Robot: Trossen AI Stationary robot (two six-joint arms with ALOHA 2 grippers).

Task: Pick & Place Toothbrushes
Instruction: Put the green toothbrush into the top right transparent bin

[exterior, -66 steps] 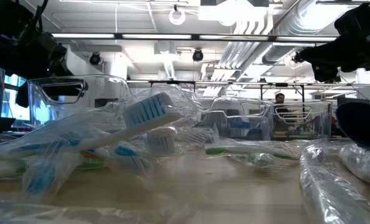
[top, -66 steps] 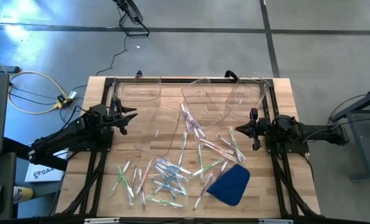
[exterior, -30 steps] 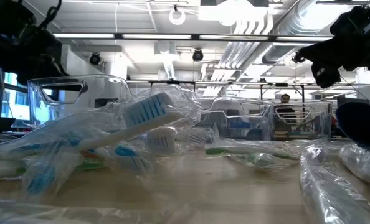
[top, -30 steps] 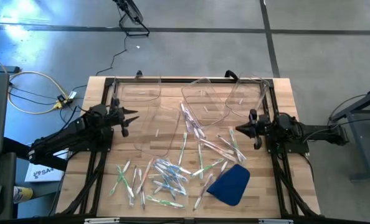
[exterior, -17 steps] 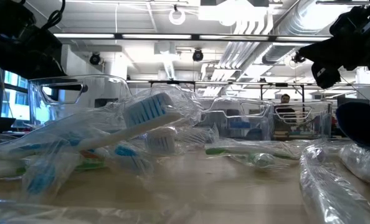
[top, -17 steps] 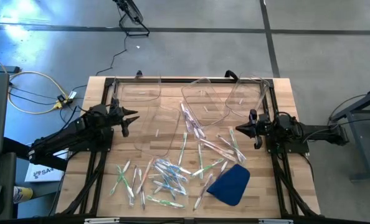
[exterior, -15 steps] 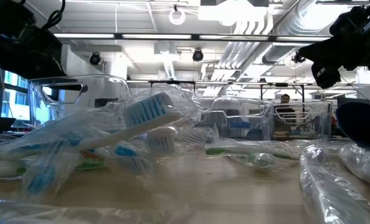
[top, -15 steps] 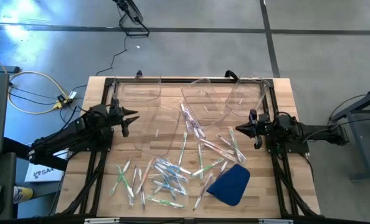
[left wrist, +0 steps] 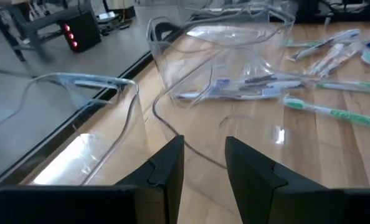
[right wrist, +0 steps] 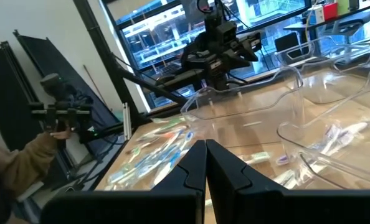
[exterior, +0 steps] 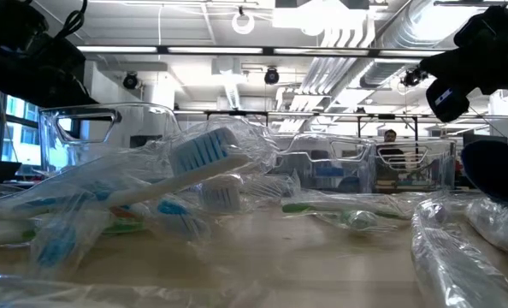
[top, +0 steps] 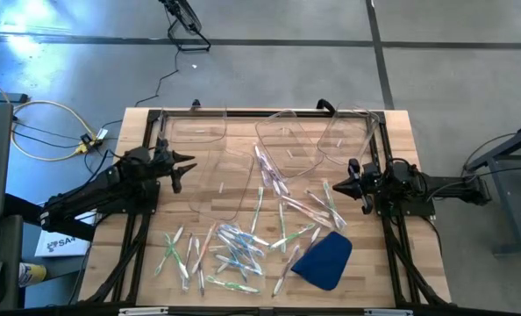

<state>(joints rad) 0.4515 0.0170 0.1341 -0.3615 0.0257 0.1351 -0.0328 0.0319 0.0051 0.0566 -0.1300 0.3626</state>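
Note:
Several slim toothbrushes in clear wrappers lie scattered flat on the wooden table's near half (top: 234, 250), with more near the right arm (top: 309, 206). A few lie beside the middle clear bin (top: 269, 171), also seen in the left wrist view (left wrist: 247, 87). In the low view a wrapped blue-bristled toothbrush (exterior: 194, 158) lies close by. My left gripper (top: 183, 167) hovers open at the table's left, over a left bin's edge (left wrist: 203, 162). My right gripper (top: 329, 186) hovers shut at the table's right, above the nearby toothbrushes (right wrist: 205, 165).
Four clear plastic bins stand across the far half: two left (top: 210, 167), one middle (top: 287, 140), one right (top: 348, 132). A blue cloth (top: 324, 259) lies near the right front. Black frame rails run along both sides. A person's sleeve and hand (right wrist: 45, 140) show beyond the table.
My right gripper has turned a little in place, over the toothbrushes near it. The left gripper has turned; all the toothbrushes have kept still.

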